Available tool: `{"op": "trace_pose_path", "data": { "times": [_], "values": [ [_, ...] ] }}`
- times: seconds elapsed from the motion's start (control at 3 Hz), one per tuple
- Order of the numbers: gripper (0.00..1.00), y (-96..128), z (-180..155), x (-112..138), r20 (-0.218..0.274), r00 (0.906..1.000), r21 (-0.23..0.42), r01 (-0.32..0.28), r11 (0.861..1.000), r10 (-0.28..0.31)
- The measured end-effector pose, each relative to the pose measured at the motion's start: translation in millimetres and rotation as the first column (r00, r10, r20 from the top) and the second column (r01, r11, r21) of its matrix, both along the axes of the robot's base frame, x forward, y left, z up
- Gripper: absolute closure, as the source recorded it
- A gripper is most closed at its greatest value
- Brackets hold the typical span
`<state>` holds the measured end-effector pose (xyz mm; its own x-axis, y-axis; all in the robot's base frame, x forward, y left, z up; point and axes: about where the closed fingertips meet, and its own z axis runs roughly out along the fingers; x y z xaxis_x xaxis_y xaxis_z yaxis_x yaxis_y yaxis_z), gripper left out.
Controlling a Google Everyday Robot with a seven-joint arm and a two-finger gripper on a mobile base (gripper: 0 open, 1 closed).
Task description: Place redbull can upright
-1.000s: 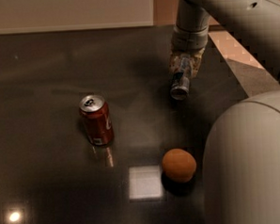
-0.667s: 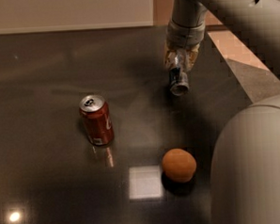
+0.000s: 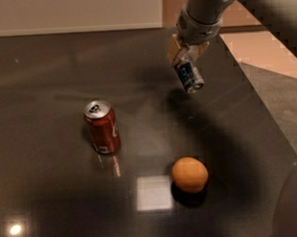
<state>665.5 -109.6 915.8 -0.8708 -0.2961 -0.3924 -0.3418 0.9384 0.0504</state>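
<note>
A robot's gripper, hanging from its arm at the far right of a dark table, pinches the upper end of a redbull can between its two tan fingers. The slim silver-and-blue can is tilted, its free silver end pointing down and toward the near right. It appears to be clear of the tabletop, with its shadow falling apart from it on the glossy surface below.

The can is thin metal, likely light, stiff enough for a firm pinch but easily dented if squeezed hard. Its smooth wall looks prone to slipping or swinging in the grip. A hold across the middle of the body would probably steady it better than one near the end. Being narrow, it has a small base, so it would tip easily unless set down square.

Nearer the middle of the table stands a red soda can, upright and well apart from the gripper. An orange lies toward the near edge, beside a pale square of reflected light. In all there is one slim can, one red can, one orange and one gripper.
</note>
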Motion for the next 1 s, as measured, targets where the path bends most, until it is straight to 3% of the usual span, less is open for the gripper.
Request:
{"op": "trace_pose_path", "data": {
  "times": [0.33, 0.67, 1.0],
  "values": [
    [1.00, 4.9, 13.2, -1.9, 0.083, 0.9851, 0.037, -0.154, 0.987, 0.150],
    [1.00, 6.9, 24.2, -5.6, 0.173, 0.9418, 0.064, -0.303, 0.951, 0.288],
    [1.00, 8.6, 33.8, -9.7, 0.271, 0.8778, 0.068, -0.427, 0.902, 0.395]
  ]
}}
